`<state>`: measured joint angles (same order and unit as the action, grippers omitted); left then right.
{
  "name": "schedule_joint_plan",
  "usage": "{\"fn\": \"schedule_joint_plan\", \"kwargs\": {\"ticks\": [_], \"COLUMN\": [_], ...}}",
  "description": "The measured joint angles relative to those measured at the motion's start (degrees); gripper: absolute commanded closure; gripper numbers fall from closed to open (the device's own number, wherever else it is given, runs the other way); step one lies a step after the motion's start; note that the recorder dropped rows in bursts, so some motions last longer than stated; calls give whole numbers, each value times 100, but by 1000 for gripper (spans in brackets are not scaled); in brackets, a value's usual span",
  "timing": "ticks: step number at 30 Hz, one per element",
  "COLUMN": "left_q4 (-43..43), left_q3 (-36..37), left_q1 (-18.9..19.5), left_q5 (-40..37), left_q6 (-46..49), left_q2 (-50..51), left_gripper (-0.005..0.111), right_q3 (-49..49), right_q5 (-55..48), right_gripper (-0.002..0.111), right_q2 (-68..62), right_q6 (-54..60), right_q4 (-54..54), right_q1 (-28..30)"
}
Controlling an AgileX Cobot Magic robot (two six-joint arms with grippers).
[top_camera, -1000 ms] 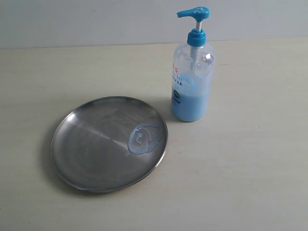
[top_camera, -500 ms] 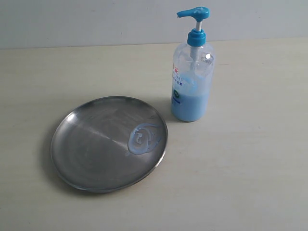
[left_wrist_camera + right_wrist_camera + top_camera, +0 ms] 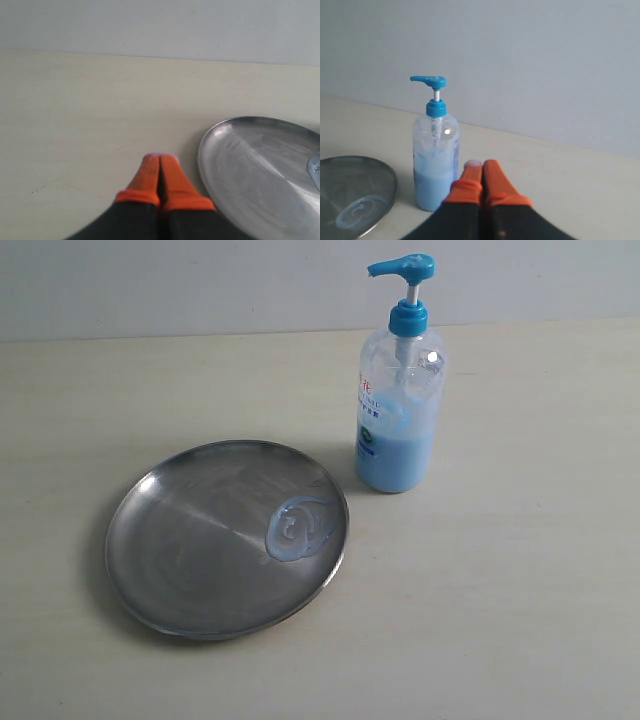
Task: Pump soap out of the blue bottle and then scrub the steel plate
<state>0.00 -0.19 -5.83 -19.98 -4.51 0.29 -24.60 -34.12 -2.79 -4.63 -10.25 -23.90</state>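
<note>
The steel plate [image 3: 190, 550] lies on the pale table at front left, with a swirled smear of soap [image 3: 298, 526] near its right rim. The blue bottle [image 3: 398, 410] stands upright just beyond the plate's right edge, its lower part filled with light-blue liquid. No arm shows in the exterior view. In the left wrist view my left gripper [image 3: 160, 157] is shut and empty over bare table beside the plate [image 3: 250, 165]. In the right wrist view my right gripper [image 3: 482, 163] is shut and empty, short of the bottle [image 3: 435, 165] and apart from it; the plate [image 3: 340, 180] lies beside the bottle.
A plain light-grey wall [image 3: 200, 280] runs behind the table's far edge. Bare tabletop [image 3: 500, 600] lies to the right of the bottle and in front of the plate.
</note>
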Motion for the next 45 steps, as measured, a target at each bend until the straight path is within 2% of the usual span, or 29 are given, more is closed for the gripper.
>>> {"fn": "schedule_joint_plan", "kwargs": {"ticks": [25,36,40,45], "left_q4": [0,0,0,0], "left_q3": [0,0,0,0], "left_q1": [0,0,0,0], "left_q5": [-5,-5,-5,-5], "left_q6": [0,0,0,0], "left_q2": [0,0,0,0], "left_gripper": [107,107,107,107], "right_q3": [98,1370,1611,1751], "right_q5": [348,1825,1934,1961], "right_gripper": [108,108,108,108], "right_q2": [24,48,48,48], "right_q6": [299,229,219,219], "right_q4": [234,309,319,305], "right_q1": [28,1146,1510,1597]}}
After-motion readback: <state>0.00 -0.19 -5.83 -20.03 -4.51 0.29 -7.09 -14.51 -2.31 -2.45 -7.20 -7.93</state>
